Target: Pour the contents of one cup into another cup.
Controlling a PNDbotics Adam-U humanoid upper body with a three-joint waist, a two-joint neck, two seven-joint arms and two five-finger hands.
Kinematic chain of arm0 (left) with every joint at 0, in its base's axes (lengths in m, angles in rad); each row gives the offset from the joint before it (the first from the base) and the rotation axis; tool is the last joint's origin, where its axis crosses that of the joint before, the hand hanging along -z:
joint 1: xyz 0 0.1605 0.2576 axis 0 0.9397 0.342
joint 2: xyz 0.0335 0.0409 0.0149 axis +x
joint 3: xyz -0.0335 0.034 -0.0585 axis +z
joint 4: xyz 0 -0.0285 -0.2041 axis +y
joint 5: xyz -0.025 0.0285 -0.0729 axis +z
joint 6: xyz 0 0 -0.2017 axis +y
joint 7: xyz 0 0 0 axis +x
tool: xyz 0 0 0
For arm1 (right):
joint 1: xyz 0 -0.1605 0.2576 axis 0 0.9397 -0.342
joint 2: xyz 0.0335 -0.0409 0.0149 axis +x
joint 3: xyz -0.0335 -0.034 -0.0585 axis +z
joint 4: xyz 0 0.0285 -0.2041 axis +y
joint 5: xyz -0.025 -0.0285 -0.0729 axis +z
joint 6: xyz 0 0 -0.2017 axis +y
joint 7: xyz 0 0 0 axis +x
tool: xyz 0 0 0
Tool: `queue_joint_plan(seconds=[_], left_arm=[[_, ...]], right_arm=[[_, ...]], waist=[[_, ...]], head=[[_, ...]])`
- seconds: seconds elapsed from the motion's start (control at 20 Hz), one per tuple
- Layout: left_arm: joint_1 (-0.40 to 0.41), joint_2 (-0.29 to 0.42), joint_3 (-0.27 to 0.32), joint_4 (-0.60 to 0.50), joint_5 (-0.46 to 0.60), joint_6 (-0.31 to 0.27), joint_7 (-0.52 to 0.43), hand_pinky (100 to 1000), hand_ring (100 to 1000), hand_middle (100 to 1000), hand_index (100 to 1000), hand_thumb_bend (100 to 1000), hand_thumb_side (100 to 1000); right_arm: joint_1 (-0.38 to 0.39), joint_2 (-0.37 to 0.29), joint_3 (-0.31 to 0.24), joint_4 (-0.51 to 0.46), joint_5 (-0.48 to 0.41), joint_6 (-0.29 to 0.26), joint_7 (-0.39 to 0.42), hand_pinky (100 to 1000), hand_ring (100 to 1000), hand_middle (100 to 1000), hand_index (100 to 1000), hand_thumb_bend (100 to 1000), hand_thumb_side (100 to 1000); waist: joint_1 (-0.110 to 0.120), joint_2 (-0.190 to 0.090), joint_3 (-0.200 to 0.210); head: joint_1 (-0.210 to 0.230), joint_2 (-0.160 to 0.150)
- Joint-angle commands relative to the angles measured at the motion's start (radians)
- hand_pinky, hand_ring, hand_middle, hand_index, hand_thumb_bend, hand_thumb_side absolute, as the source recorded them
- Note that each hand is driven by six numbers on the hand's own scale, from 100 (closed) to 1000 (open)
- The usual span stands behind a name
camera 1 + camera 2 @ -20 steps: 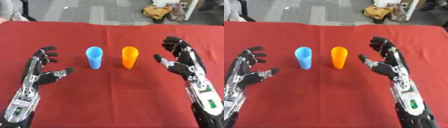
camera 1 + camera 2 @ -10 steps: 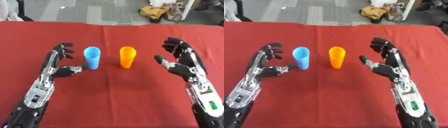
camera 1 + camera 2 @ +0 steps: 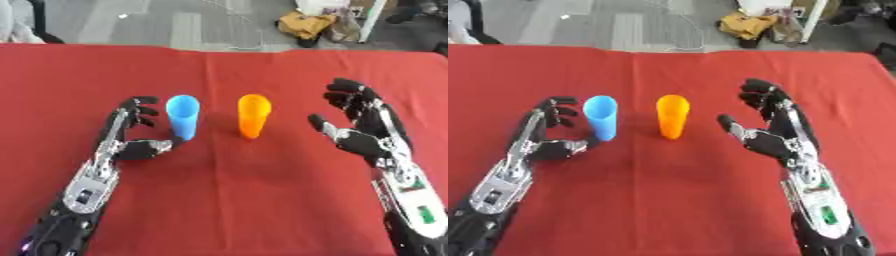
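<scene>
- The red table [image 3: 262, 200] carries everything.
- Right hand [image 3: 363, 132], at 3 o'clock of the orange cup, apart from it, fingers spread.
- Left hand [image 3: 131, 135], at 9 o'clock of the blue cup, fingers curved, thumb tip at its base.
- Blue cup [image 3: 182, 116] and orange cup [image 3: 253, 115] stand upright, side by side, mid-table.
</scene>
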Motion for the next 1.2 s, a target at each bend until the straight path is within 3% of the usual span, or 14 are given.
queue_joint_plan(seconds=[0.05,0.65,0.75,1.2], left_arm=[[-0.032,0.003,0.012,0.013,-0.001,-0.016,-0.009,599,688,729,769,782,100],[-0.068,0.009,0.019,0.052,0.004,-0.028,-0.021,596,685,721,766,776,100],[-0.085,0.012,0.018,0.064,-0.001,-0.025,-0.032,596,683,713,761,779,100],[-0.124,0.021,0.029,0.103,-0.022,-0.029,-0.049,595,679,702,762,790,100]], right_arm=[[-0.014,-0.010,-0.004,-0.011,-0.001,-0.002,-0.003,880,780,750,813,565,100],[-0.020,-0.009,-0.003,-0.017,-0.007,-0.006,-0.004,873,745,731,812,565,100],[-0.022,-0.009,-0.004,-0.022,-0.010,-0.010,-0.005,858,689,694,800,566,100],[-0.028,-0.007,0.001,-0.028,-0.019,-0.022,0.011,854,681,675,790,565,100]], waist=[[0.000,-0.012,-0.004],[-0.004,-0.002,-0.025],[-0.004,0.003,-0.036],[-0.005,0.016,-0.068]], head=[[0.005,-0.013],[0.008,-0.019],[0.011,-0.021],[0.017,-0.030]])
